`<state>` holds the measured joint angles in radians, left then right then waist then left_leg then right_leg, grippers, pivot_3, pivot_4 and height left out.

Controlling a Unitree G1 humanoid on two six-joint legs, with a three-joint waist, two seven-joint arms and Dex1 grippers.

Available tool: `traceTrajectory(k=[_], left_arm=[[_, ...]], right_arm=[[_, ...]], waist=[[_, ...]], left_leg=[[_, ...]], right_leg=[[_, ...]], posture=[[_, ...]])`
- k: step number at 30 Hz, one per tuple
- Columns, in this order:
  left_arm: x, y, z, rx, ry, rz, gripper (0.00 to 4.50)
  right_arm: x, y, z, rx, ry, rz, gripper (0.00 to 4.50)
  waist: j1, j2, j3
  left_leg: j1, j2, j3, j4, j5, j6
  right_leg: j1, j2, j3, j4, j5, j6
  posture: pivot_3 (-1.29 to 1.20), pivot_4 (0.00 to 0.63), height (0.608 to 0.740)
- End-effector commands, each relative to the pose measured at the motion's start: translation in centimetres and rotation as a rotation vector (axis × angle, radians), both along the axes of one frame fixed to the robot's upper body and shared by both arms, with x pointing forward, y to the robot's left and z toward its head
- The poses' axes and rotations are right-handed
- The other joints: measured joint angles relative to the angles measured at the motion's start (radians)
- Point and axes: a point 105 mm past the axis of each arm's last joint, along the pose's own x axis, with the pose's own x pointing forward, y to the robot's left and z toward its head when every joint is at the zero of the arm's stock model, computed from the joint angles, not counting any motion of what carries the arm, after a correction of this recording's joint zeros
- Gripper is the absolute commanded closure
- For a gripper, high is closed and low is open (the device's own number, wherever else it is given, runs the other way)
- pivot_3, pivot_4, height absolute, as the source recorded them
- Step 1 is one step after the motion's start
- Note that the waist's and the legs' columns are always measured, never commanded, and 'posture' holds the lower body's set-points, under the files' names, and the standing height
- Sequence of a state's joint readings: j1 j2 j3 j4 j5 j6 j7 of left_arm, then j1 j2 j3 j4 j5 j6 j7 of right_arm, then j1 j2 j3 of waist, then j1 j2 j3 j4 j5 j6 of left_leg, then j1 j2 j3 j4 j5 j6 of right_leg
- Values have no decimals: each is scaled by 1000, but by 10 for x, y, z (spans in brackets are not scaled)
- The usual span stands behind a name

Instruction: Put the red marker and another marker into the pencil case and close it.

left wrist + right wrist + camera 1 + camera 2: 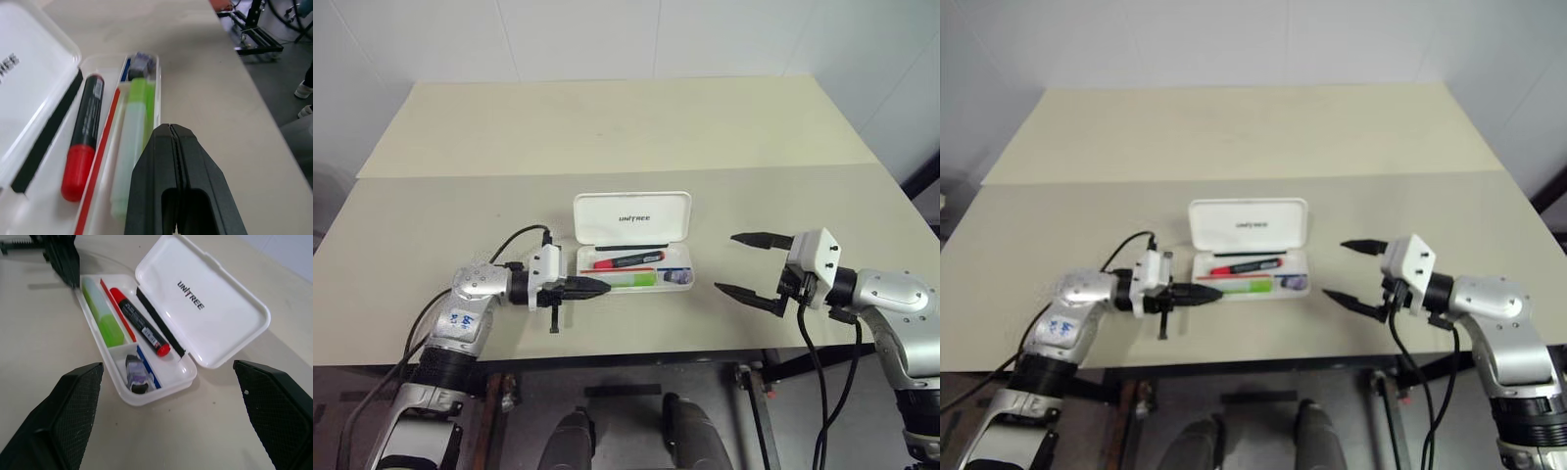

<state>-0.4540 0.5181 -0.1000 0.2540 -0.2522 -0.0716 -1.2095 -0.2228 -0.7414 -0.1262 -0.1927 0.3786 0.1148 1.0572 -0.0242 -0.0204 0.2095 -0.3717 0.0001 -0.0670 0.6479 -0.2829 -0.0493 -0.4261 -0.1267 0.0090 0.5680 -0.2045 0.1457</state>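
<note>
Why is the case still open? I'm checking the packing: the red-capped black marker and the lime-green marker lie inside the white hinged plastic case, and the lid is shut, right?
Not quite. The lid is not shut: the right wrist view shows the white hinged plastic case standing open, its lid tilted back. The red-capped black marker and the lime-green marker do lie inside it.

Head stereo pair: high, facing forward-down over table (460, 206), mid-range; near-identical coverage, slight lateral offset. Left wrist cam: very close, looks along left gripper (178, 161) into pencil case (29, 73) at 11 o'clock. Right wrist cam: close, above-right, case at 12. All four share case.
</note>
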Motion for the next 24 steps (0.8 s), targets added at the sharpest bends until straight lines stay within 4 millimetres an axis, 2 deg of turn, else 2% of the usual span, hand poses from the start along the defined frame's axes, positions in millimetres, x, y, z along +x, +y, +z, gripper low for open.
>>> traceTrajectory(k=[1, 4, 7, 15, 24], left_arm=[[8, -1, 0, 18, -46, 15, 4484], [16, -3, -2, 12, -61, 34, 4484], [19, -10, 3, -44, -67, 36, 4484], [12, -17, 19, -164, -34, -18, 4484], [24, -10, 12, -71, -67, 73, 4484]], right_arm=[[-4, 8, 14, 21, -47, 14, 0], [-5, 15, 20, 27, -54, 18, 0], [-7, 20, 26, 34, -54, 20, 0], [-11, 26, 30, 43, -35, 19, 0], [-10, 30, 33, 49, -32, 25, 0]], waist=[[1, 0, 0], [3, 0, 0], [11, 0, 0], [23, 0, 0], [23, 0, 0]], left_leg=[[0, 0, 0, 0, 0, 0], [0, 0, 0, 0, 0, 0], [0, 0, 0, 1, 0, 0], [0, 0, 0, 1, 1, 0], [0, 0, 0, 0, 0, 1]], right_leg=[[0, 0, 0, 0, 0, 0], [0, 0, 0, 0, 0, 0], [0, 0, 0, 0, 0, 0], [0, 0, 0, -1, 1, -1], [0, 0, 0, -1, 1, 0]], posture=[[0, 150, 740], [0, 150, 740], [0, 150, 740], [0, 150, 740], [0, 150, 740]])
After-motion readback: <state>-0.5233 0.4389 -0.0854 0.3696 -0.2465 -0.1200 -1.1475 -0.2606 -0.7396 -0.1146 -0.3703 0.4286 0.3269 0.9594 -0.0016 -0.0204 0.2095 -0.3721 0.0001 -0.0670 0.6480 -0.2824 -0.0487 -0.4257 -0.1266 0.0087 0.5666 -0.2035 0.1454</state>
